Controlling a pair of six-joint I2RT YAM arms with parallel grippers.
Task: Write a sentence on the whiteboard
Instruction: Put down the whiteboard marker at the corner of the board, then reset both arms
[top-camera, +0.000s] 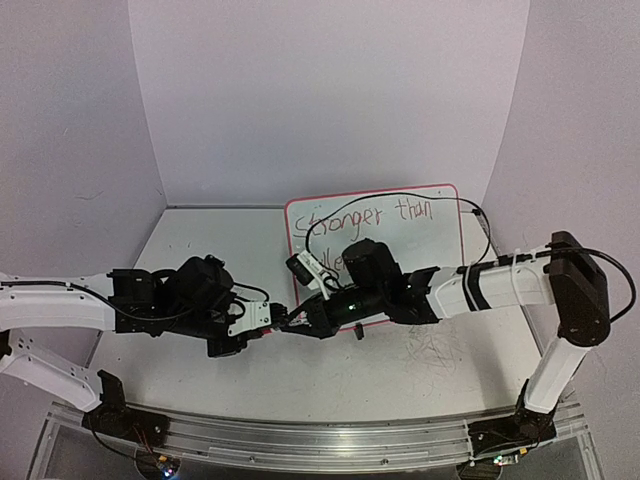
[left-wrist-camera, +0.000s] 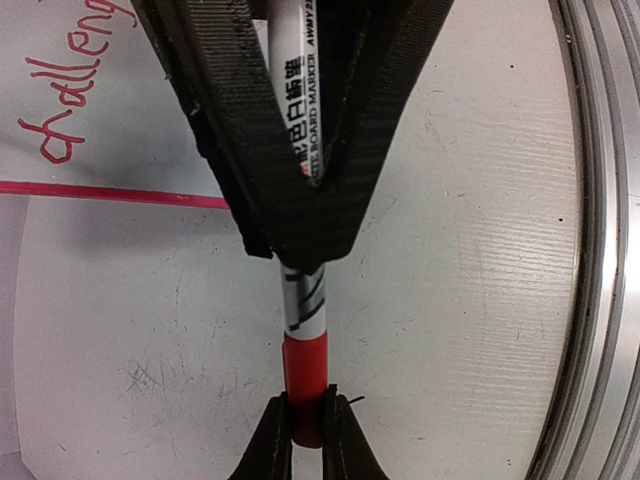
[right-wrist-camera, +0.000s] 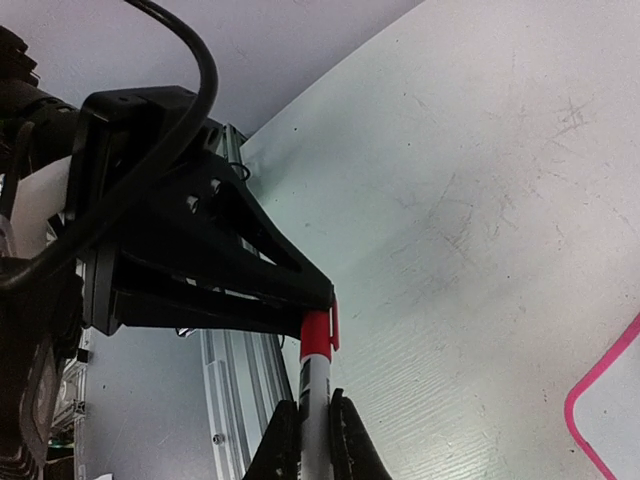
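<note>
Red-brown ink already spells the sentence (top-camera: 370, 213) across the board (top-camera: 430, 240), which stands upright at the back of the desk (top-camera: 400, 370), right of centre; "Stronger than" reads clearly from above, and the left wrist view catches "challeng" on the line below, so the writing looks done and the step in hand is probably capping.

Both arms meet just in front of the board's lower rim; the right end effector (right-wrist-camera: 305, 440) is pressed together on the white barrel of the marker (left-wrist-camera: 303, 300); the left end effector (left-wrist-camera: 305, 430) pinches the red cap (left-wrist-camera: 305, 385) at the marker's end; the cap sits on the barrel, though whether it is pushed fully home cannot be told.

Risks from here:
- if the two grips are not in line, a push would load the cap sideways and it could jam or skid off the narrow fingertips;
- if either grip lets go early, the marker could drop to the desk and roll;
- the right forearm hangs in front of the lower part of the board, and a low pull-back could drag across the ink and smear the second line.
</note>
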